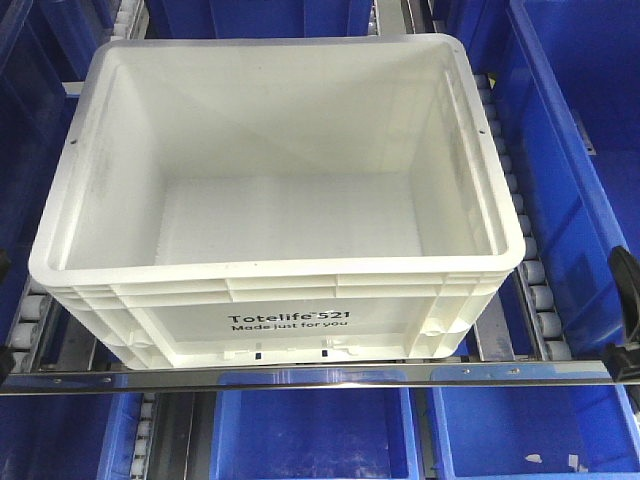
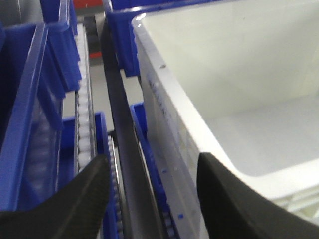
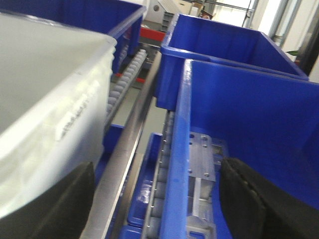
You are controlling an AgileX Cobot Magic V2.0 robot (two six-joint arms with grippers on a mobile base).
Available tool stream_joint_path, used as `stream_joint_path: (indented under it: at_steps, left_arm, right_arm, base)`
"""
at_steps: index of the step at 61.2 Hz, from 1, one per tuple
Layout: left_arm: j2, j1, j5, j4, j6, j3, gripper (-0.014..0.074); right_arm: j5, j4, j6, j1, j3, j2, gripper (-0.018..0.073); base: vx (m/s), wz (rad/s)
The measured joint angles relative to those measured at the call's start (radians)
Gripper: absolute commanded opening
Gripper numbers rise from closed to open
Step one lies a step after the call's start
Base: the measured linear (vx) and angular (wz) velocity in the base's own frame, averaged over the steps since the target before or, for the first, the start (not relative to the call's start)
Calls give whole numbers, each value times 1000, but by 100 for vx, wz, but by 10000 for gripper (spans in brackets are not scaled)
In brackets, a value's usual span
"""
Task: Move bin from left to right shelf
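Nearest, both pincers, left [image 2: 149, 199] and right [image 3: 157, 199], gaped apart flanking the empty, rigid, probably light white bin [image 1: 275, 150], best gripped under its ribbed rim [image 1: 280, 290].

Blue plastic bins [image 1: 575, 130] beside white roller tracks [image 1: 520, 230], steel rail [image 1: 300, 377]

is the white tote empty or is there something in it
Empty. The front view looks straight into the white tote and shows only bare walls and a bare floor; both wrist views show nothing inside either.

Blue plastic bins [image 1: 560, 130] sit on roller-track shelving [image 1: 520, 230] behind a metal rail [image 1: 300, 377]; brightness beyond is possibly windows.
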Motion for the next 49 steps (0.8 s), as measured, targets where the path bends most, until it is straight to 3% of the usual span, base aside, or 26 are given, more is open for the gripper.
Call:
stream_joint_path:
  at_steps: [10,19,38,43,49]
  left_arm:
    - [44,0,-91,1,0,25,389]
    - [44,0,-97,0,0,25,389]
    - [44,0,-99,-58,0,25,377]
    - [44,0,-100,-60,0,25,303]
    - [44,0,-100,-60,0,25,119]
  right_arm:
    - [-76,25,-29,0,3,50,520]
    - [-101,79,-10,0,3,52,520]
    - [-104,87,-9,0,3,52,510]
    - [-104,87,-9,0,3,52,431]
    - [-104,87,-9,0,3,52,217]
  base:
    - [0,0]
    - [0,0]
    - [0,0]
    - [0,0]
    - [0,0]
